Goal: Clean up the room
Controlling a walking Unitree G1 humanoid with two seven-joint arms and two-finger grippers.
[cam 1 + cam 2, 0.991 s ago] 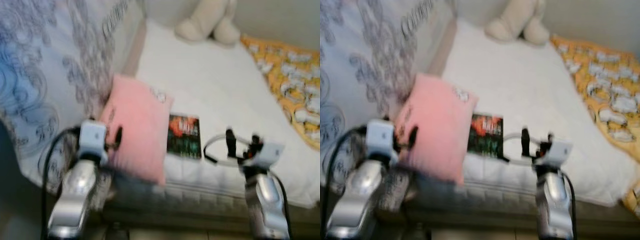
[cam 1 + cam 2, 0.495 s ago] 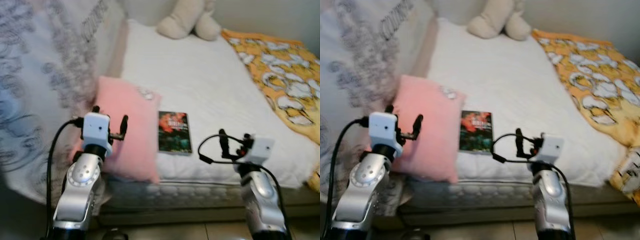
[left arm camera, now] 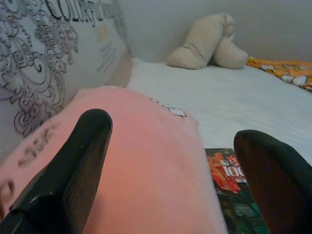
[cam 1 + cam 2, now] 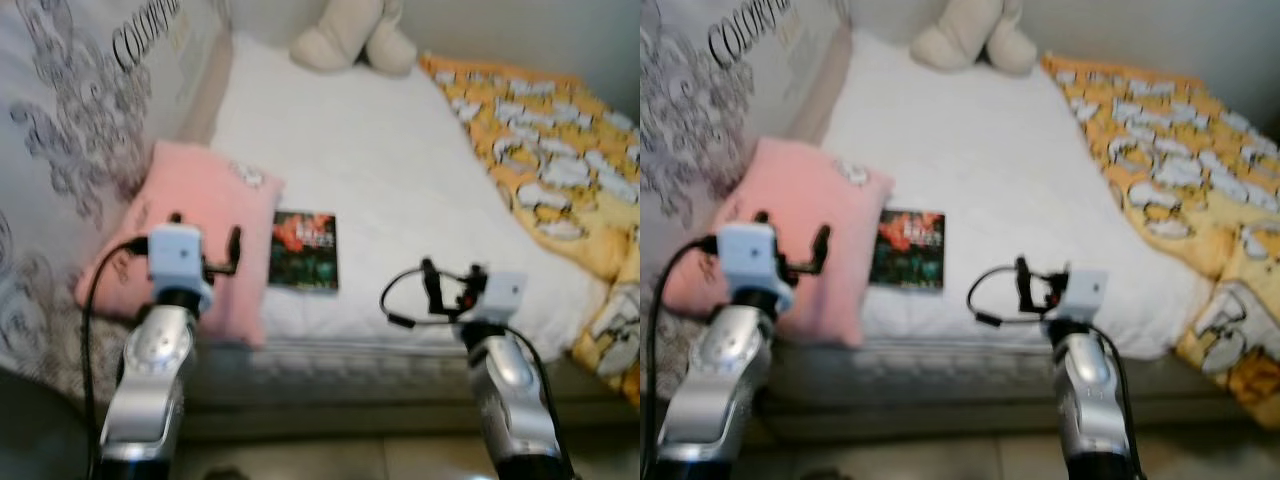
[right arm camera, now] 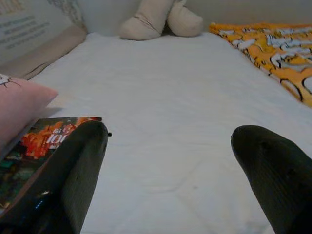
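While the book point(image 4: 304, 250) lies flat on the white bed point(image 4: 400, 170), touching the pink pillow point(image 4: 190, 225), the left gripper point(image 4: 205, 245) and right gripper point(image 4: 450, 283) flank it, both spread wide and holding nothing.

"COLOR" on the patterned fabric point(image 4: 710, 60); "100" on the book point(image 3: 233, 187)

Head pair looks down over bed point(image 4: 400, 170), wrist views low, sharing book point(image 3: 231, 183)
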